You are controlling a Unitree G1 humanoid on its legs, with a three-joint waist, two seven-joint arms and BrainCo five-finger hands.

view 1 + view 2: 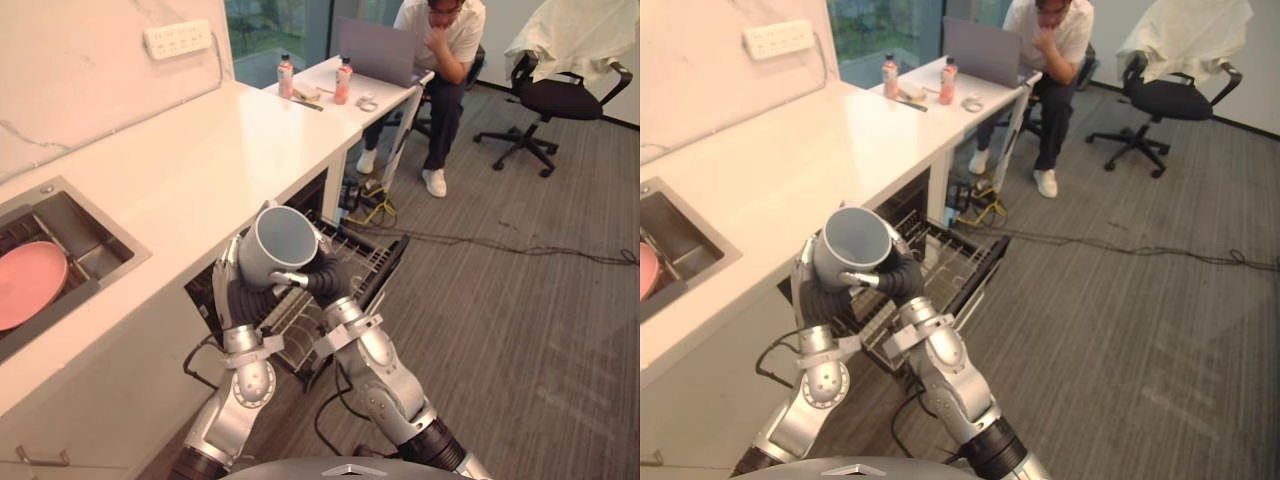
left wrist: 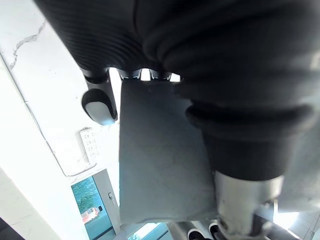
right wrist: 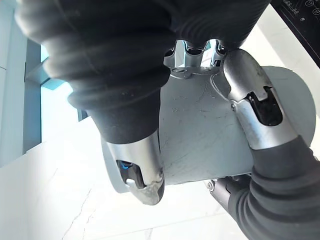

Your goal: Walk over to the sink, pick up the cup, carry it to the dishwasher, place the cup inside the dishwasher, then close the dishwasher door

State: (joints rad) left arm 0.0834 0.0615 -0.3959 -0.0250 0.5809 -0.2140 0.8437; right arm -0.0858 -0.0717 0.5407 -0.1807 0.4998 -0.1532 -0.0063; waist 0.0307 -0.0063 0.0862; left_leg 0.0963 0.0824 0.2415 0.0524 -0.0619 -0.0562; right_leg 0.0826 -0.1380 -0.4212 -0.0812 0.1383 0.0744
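Observation:
A grey-blue cup (image 1: 280,243) is held up between both hands, its mouth tipped toward me, over the dishwasher's pulled-out wire rack (image 1: 345,262). My left hand (image 1: 238,297) wraps the cup's left side, and my right hand (image 1: 322,280) clasps its right side with the thumb across the front. In the left wrist view the cup's wall (image 2: 160,165) lies against the palm beside the thumb (image 2: 100,107). The right wrist view has the fingers (image 3: 260,110) curled round the cup (image 3: 205,145). The dishwasher (image 1: 940,265) sits under the white counter (image 1: 200,170), its door down.
The sink (image 1: 95,262) at the left holds a pink plate (image 1: 28,283). A person (image 1: 440,50) sits at a desk with a laptop (image 1: 378,50) and two bottles (image 1: 344,80). An office chair (image 1: 560,85) and floor cables (image 1: 500,245) lie beyond.

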